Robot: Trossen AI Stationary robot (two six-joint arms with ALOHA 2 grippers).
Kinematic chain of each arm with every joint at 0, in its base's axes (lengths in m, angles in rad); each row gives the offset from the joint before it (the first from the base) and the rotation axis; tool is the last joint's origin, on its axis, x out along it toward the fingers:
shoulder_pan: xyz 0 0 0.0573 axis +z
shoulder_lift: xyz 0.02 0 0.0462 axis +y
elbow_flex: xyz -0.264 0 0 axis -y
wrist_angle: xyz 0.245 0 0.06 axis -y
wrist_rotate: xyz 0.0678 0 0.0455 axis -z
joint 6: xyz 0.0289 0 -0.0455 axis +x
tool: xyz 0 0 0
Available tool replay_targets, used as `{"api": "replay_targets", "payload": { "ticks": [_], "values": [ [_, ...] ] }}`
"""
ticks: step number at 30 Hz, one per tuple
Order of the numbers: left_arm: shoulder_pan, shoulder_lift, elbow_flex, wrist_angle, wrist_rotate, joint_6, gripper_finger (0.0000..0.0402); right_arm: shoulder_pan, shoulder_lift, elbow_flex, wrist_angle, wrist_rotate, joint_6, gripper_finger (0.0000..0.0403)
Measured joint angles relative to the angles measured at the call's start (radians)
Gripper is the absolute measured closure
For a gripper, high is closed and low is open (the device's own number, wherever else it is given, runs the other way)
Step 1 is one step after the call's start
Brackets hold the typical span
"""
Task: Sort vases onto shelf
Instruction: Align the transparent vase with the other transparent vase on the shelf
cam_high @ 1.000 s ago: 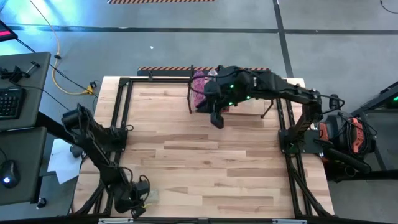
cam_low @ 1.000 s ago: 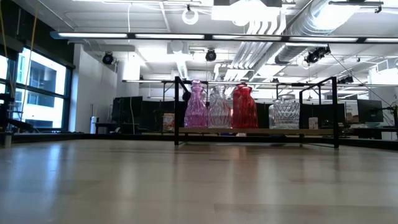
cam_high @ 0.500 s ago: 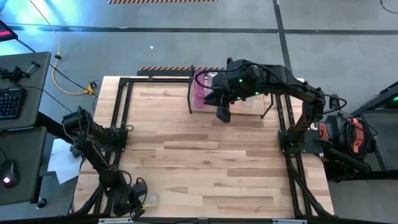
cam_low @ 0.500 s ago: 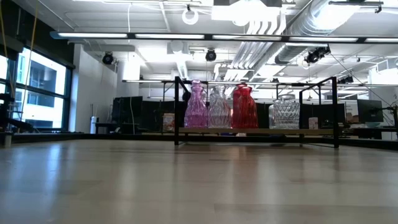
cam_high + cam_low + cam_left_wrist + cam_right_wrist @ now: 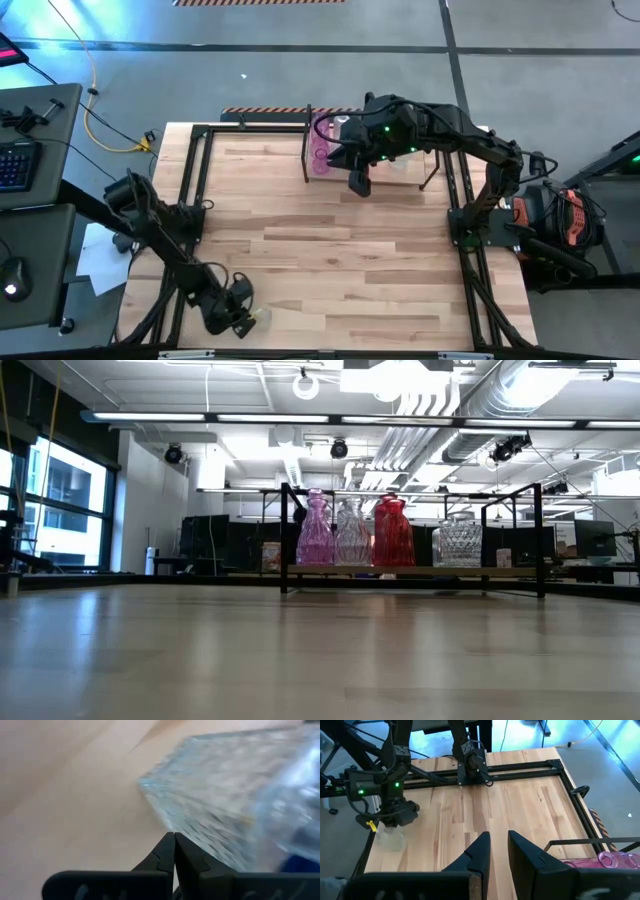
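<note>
A clear glass vase (image 5: pixel 260 315) (image 5: pixel 225 795) rests on the table near its near left corner. My left gripper (image 5: pixel 240 312) (image 5: pixel 174 836) is shut, its tips at the vase's edge; the right wrist view shows it (image 5: pixel 395 815) just over the vase (image 5: pixel 390 839). The shelf (image 5: pixel 410 570) stands at the far edge and carries a pink vase (image 5: pixel 315 530), a clear one (image 5: pixel 350 532), a red one (image 5: pixel 392 532) and a wide clear one (image 5: pixel 460 540). My right gripper (image 5: pixel 357 183) (image 5: pixel 499 842) hangs above the table in front of the shelf, open by a narrow gap, with nothing in it. My left gripper's shut fingertips (image 5: pixel 167 851) slant down at the clear vase's near edge (image 5: pixel 165 822). Whether they touch the glass I cannot tell. The vase stays on the table.
The right arm covers most of the shelf (image 5: pixel 312 150) from above; a pink vase (image 5: pixel 322 150) shows at its left end. Black arm frames (image 5: pixel 195 170) run along both table sides. Bare wood (image 5: pixel 340 260) lies between the two grippers.
My left gripper has moved along the near edge toward the table's right, and the clear vase now lies a little farther right. My right gripper has drawn slightly up and to the right, off the shelf's left end, then kept still.
</note>
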Motion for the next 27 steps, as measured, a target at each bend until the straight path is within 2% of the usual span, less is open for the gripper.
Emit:
{"api": "replay_targets", "payload": {
  "ticks": [10, 19, 23, 27],
  "values": [
    [0.211, 0.003, 0.0, 0.171, 0.02, 0.191, 0.0401, -0.004, -0.014, -0.002, -0.042, -0.006, -0.029, 0.0354],
    [0.422, 0.07, 0.0, 0.263, 0.106, 0.386, 0.0401, -0.02, -0.101, -0.001, -0.093, -0.006, -0.012, 0.0354],
    [0.472, 0.107, 0.004, 0.308, 0.159, 0.425, 0.0401, -0.019, -0.136, -0.001, -0.184, -0.025, 0.001, 0.0354],
    [0.476, 0.079, 0.004, 0.278, 0.129, 0.474, 0.0401, 0.019, -0.135, -0.002, -0.255, -0.076, -0.012, 0.0354]
  ]
}}
